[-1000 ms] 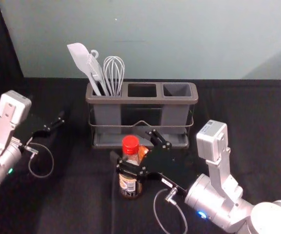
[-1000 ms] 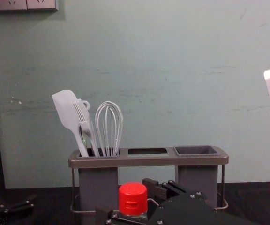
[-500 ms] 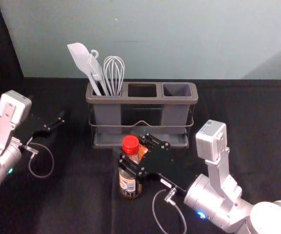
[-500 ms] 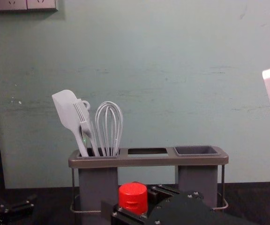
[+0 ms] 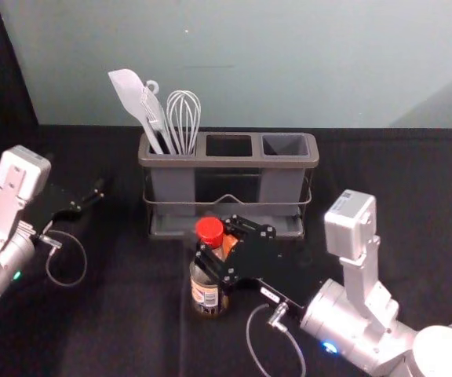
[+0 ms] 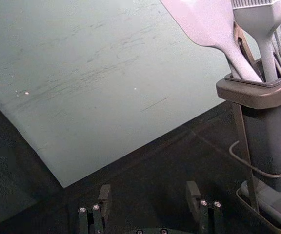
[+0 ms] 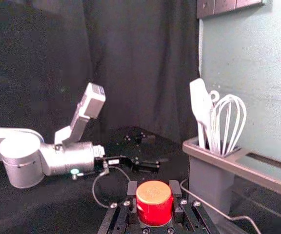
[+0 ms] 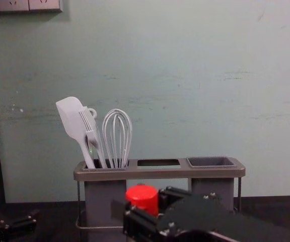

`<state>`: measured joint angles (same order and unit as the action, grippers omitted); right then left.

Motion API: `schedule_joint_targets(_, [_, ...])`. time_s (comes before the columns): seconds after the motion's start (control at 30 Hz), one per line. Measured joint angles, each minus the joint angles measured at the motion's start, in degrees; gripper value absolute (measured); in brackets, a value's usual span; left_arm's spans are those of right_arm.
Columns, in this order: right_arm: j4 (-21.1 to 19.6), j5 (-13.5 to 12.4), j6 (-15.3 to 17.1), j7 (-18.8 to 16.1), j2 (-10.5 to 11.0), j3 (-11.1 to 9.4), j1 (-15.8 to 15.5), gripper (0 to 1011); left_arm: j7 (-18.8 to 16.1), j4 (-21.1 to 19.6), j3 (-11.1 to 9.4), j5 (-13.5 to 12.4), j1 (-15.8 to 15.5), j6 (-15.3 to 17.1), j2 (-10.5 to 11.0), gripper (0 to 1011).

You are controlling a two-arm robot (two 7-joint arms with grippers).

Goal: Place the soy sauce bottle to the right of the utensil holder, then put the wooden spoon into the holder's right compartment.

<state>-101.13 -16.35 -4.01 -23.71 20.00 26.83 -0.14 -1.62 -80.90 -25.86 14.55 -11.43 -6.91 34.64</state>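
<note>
In the head view, the right gripper (image 5: pixel 213 235) pinched the upper part of the soy sauce bottle (image 5: pixel 205 297), its fingers against the sides below the red cap (image 5: pixel 209 229). The bottle was in front of the utensil holder (image 5: pixel 230 162), near its middle. The left gripper (image 5: pixel 99 191) was parked to the left.

The left wrist view showed the parked gripper's fingers spread well apart, and a brown stick (image 6: pixel 246 45) behind the spatula (image 6: pixel 204 22), too little visible to identify.

The right wrist view showed both right fingers close around the cap, plus the whisk (image 7: pixel 230 119).

In the chest view, the cap leaned slightly, and a switch panel (image 8: pixel 26 5) hung on the wall.
</note>
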Motion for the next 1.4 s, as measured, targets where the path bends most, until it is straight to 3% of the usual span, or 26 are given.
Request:
schedule_joint_targets(0.23, [-3.2, -1.8, 0.0, -0.1, 1.6, -1.9, -1.6, 393, 0.0, 0.0, 0.0, 0.0, 0.0, 0.0, 0.0, 1000])
schedule_joint_targets(0.57, [-4.3, -5.1, -0.4, 0.7, 4.5, -7.5, -4.0, 393, 0.0, 0.0, 0.0, 0.0, 0.0, 0.0, 0.0, 1000])
schedule_joint_targets(1.1, [-1.8, -8.0, -1.5, 3.5, 7.1, -17.8, -6.6, 393, 0.0, 0.0, 0.0, 0.0, 0.0, 0.0, 0.0, 1000])
schedule_joint_targets(1.4, [1.0, -8.5, -1.5, 3.4, 6.8, -19.8, -4.8, 393, 0.0, 0.0, 0.0, 0.0, 0.0, 0.0, 0.0, 1000])
